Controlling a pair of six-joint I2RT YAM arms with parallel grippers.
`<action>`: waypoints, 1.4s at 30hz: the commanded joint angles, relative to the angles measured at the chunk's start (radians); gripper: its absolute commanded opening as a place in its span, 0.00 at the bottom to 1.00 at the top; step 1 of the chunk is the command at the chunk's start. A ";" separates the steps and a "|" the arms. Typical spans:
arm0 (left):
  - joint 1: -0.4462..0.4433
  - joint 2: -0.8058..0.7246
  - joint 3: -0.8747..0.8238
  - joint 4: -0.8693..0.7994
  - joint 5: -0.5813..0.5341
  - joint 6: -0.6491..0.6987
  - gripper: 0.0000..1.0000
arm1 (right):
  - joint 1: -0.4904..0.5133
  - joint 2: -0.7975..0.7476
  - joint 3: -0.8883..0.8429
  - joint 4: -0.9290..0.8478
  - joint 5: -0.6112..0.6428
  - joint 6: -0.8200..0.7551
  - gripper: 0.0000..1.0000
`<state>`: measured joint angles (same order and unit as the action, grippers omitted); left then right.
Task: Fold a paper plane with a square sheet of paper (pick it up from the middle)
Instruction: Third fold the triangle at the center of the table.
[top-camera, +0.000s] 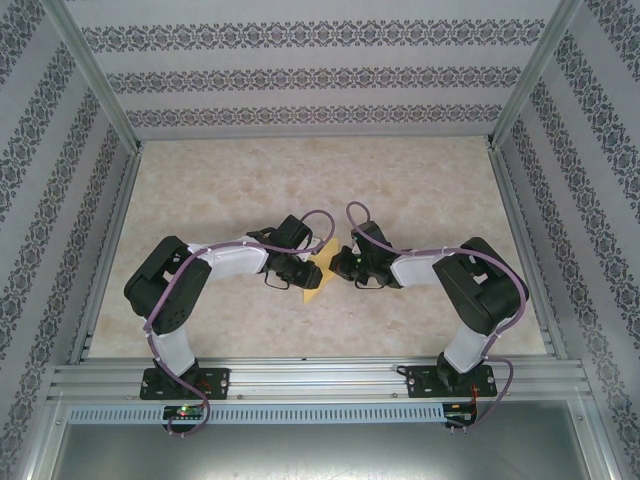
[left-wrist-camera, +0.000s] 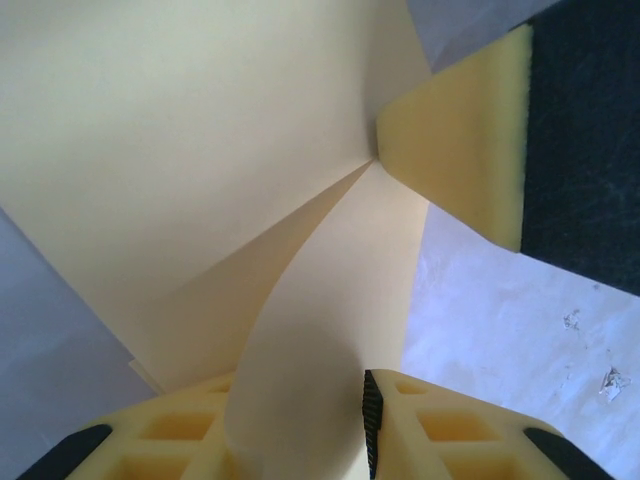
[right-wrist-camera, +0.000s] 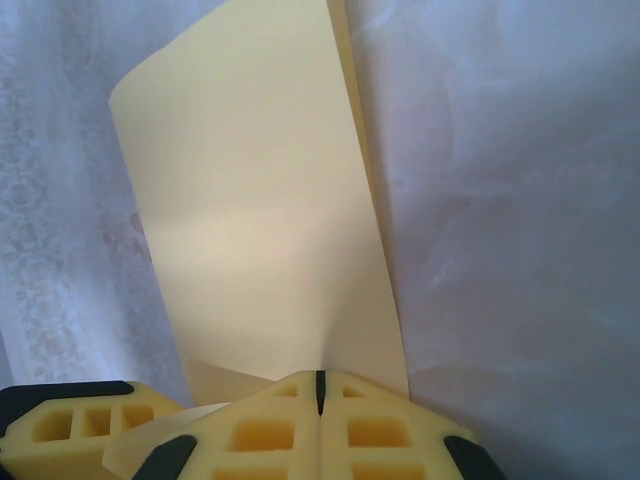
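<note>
Early stage, I judge: the square sheet of paper (top-camera: 316, 272) hangs between both arms at mid-surface (top-camera: 400, 180), right hand (right-wrist-camera: 318, 388) clenched on its edge, left hand (left-wrist-camera: 300, 440) astride a curled flap, grip unclear to me; folds barely begun, no plane yet.

Yellow paper sheet (left-wrist-camera: 180, 140) filled 9 to 12 o'clock, its creases meeting toward 1 o'clock. Right gripper's pad (left-wrist-camera: 460, 130) touched that point from 2 o'clock. A curled flap ran to 6 o'clock between the left gripper's (left-wrist-camera: 300, 400) parted fingers. Marbled table (left-wrist-camera: 500, 330) at 4 o'clock.
</note>
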<state>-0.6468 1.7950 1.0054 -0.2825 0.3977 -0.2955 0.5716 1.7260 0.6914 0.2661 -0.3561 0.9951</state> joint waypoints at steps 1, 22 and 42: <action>-0.002 -0.008 -0.018 -0.038 -0.042 -0.014 0.34 | -0.003 -0.019 -0.016 -0.013 0.001 -0.004 0.00; -0.002 -0.026 -0.026 -0.045 -0.063 -0.029 0.36 | -0.042 -0.001 -0.003 -0.034 -0.023 -0.032 0.00; -0.002 -0.300 -0.079 -0.180 -0.255 -0.165 0.51 | -0.031 -0.296 -0.092 -0.212 0.066 -0.097 0.18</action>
<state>-0.6468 1.5650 0.9504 -0.3779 0.2291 -0.4015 0.5392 1.4555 0.6285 0.0917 -0.3107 0.9165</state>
